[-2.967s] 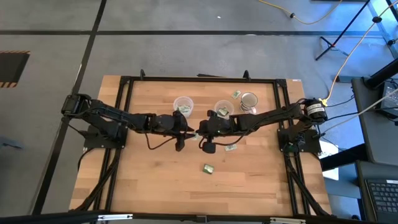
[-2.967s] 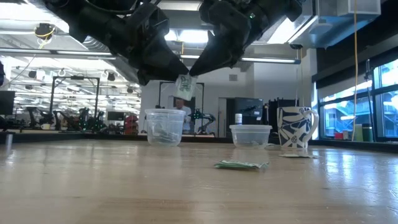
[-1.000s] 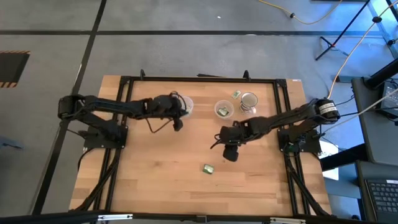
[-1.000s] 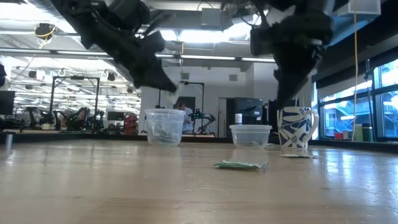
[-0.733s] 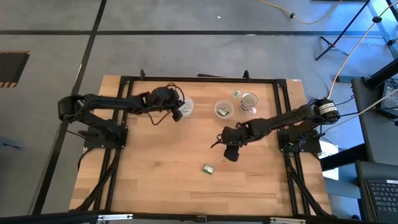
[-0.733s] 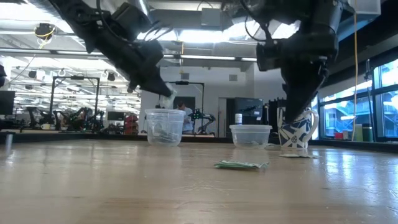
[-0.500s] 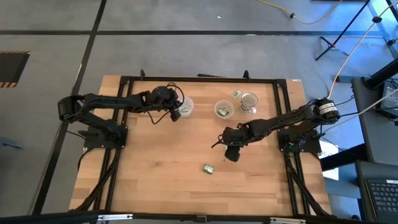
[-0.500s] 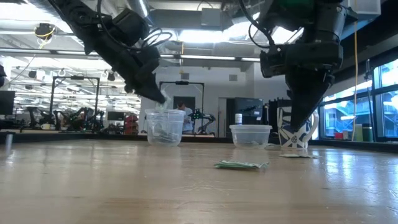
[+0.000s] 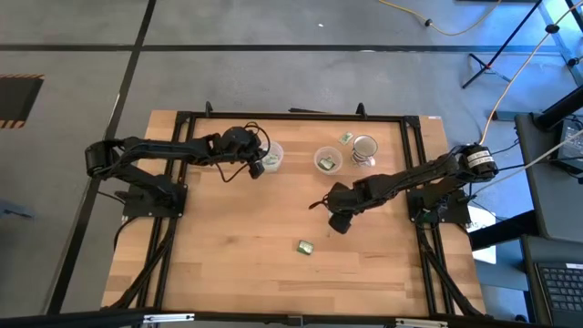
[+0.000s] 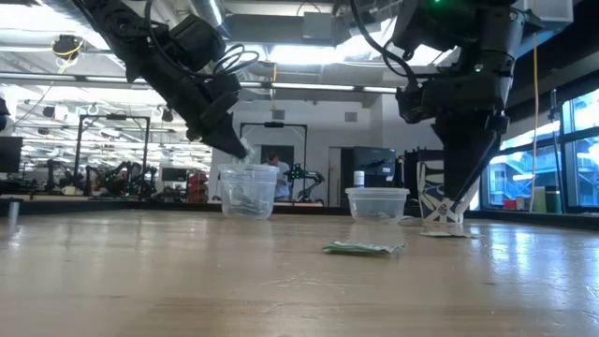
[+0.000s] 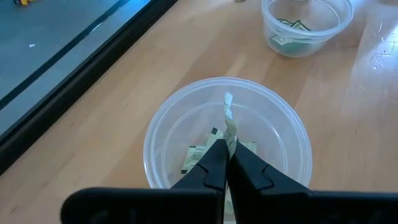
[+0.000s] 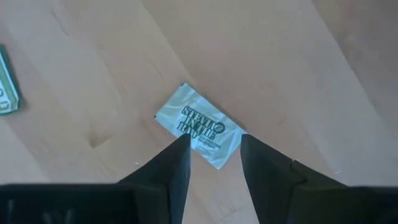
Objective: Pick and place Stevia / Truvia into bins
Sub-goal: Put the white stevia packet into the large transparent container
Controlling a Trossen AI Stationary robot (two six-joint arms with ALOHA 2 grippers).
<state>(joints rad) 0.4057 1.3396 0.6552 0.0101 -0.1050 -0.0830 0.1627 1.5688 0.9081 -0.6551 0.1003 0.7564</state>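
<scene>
My left gripper (image 11: pixel 227 154) is shut on a small white and green Stevia sachet (image 11: pixel 229 121) over the mouth of the left clear cup (image 11: pixel 283 134), which holds several sachets. In the high view this gripper (image 9: pixel 258 167) sits at the cup's (image 9: pixel 272 155) near-left rim. My right gripper (image 12: pixel 214 146) stands open, pointing down, low over a white sachet (image 12: pixel 198 124) lying flat on the table, one fingertip on either side of its end. A second cup (image 9: pixel 328 161) holds sachets too. My left gripper pinches the sachet's lower end (image 11: pixel 231 139) between its two fingertips. The fingers slant down from the table's left toward the cup. The sachet sticks out past the tips, lifted clear, above the cup's inside.
A blue and white mug (image 9: pixel 364 148) stands right of the second cup, with a sachet (image 9: pixel 347 138) beside it at the far edge. Another green sachet (image 9: pixel 305 246) lies on the bare wood nearer the front, also seen low (image 10: pixel 363 248). A black frame (image 9: pixel 291 116) rims the table.
My left gripper has swung toward the far edge and sunk to the left cup's mouth, now shut on its sachet. My right gripper has sunk toward the table over the lying sachet and rolled about its own line, its fingers now apart.
</scene>
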